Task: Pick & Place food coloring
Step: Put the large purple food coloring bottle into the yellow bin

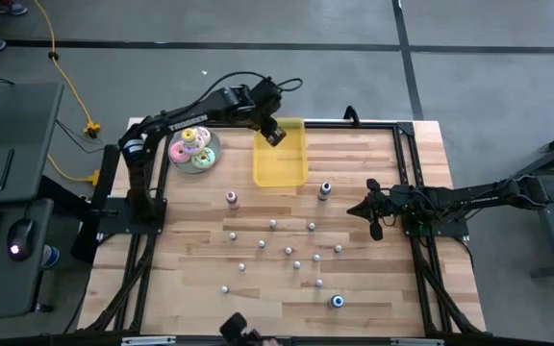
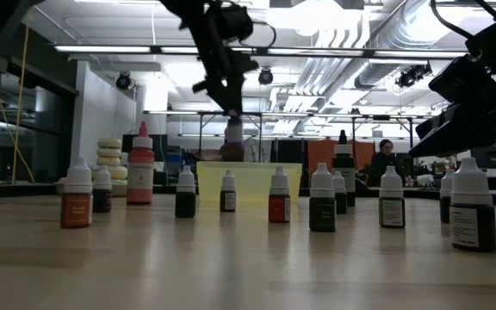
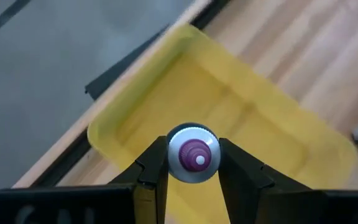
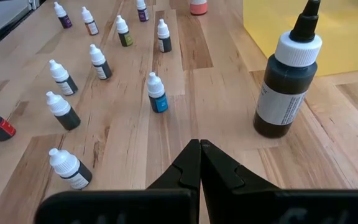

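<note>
Food coloring bottle (image 1: 274,132) hangs over the yellow tray's (image 1: 280,165) far end, I see from above. Level view: other bottles (image 2: 279,195) stand before the tray. Left wrist: left gripper (image 3: 193,163) jaws clamp its cap. Right wrist: right gripper (image 4: 199,147) jaws pressed together, empty.

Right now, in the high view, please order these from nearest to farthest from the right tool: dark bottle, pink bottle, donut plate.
From the right tool:
1. Dark bottle, beside the yellow tray.
2. Pink bottle, mid-table.
3. Donut plate, far left corner.
</note>
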{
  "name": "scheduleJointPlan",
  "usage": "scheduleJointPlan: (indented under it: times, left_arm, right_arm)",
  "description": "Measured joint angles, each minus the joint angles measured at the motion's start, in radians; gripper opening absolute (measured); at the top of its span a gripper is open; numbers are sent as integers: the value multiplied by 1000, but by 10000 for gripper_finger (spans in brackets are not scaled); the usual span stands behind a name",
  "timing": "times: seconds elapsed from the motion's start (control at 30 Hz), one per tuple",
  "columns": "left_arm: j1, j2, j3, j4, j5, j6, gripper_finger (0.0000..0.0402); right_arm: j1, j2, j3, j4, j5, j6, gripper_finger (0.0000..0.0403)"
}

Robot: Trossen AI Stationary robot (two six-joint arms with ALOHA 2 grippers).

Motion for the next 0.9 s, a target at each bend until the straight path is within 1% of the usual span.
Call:
scheduleJointPlan:
  times: [0.23,0.5,0.6,0.9]
  left_arm:
    - [54,68,-2,10,-18,-91,98]
    - [89,101,-2,19,-35,-223,98]
    - [102,112,0,28,-77,-249,98]
    - [114,158,-1,35,-83,-268,98]
  right_arm:
    - [0,1,0,5,0,0,0]
    - [0,1,0,5,0,0,0]
    - [0,1,0,5,0,0,0]
    - [0,1,0,4,0,0,0]
